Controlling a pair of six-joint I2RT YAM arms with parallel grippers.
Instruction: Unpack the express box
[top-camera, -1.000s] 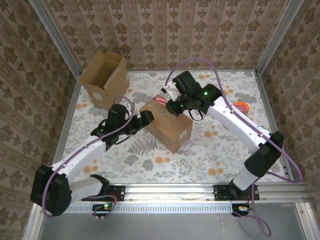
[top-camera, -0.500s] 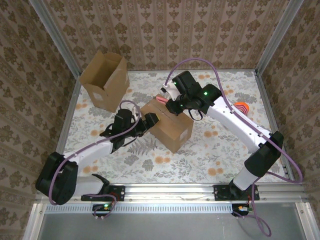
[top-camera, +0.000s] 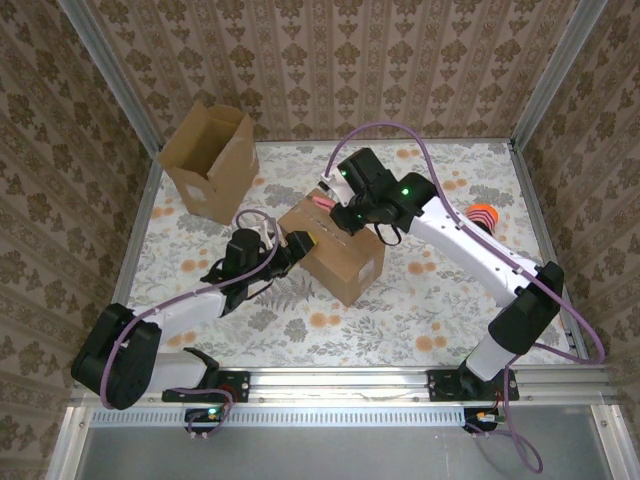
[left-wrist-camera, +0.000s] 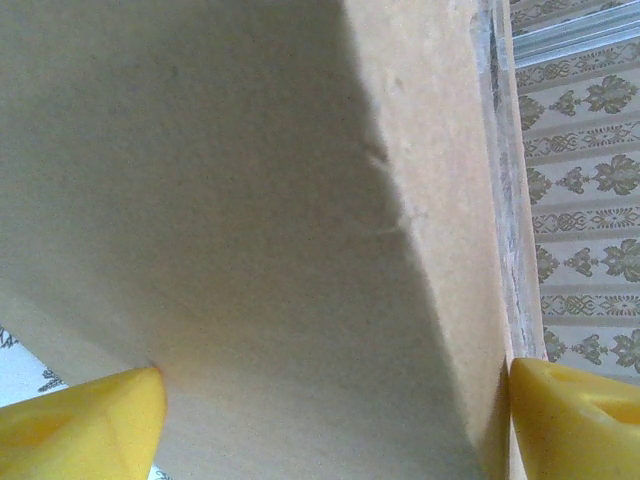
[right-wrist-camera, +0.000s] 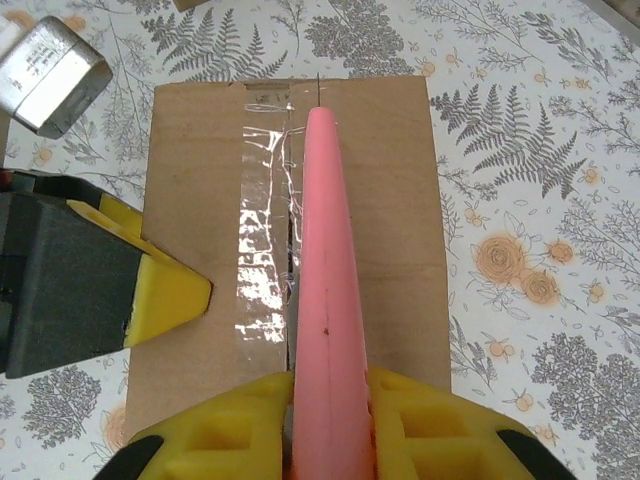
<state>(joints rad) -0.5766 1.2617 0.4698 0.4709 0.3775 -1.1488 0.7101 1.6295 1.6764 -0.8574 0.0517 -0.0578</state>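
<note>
Pinching pink tool (right-wrist-camera: 322, 250) in right gripper (right-wrist-camera: 328, 412), holding it along taped seam (right-wrist-camera: 262, 250) of box (right-wrist-camera: 392, 200); bracketing box end with left gripper (left-wrist-camera: 328, 425) at wide spread.

1. Walls (top-camera: 340, 60): brown wallpaper with striped damask pattern, covering the back and both sides.
2. Table top (top-camera: 420, 320): white covering printed with grey ferns and orange flowers.
3. Frame: aluminium posts (top-camera: 112, 75) rise at the back corners; an aluminium rail (top-camera: 340, 380) runs along the near edge.
4. Light: even, with soft shadows.
</note>
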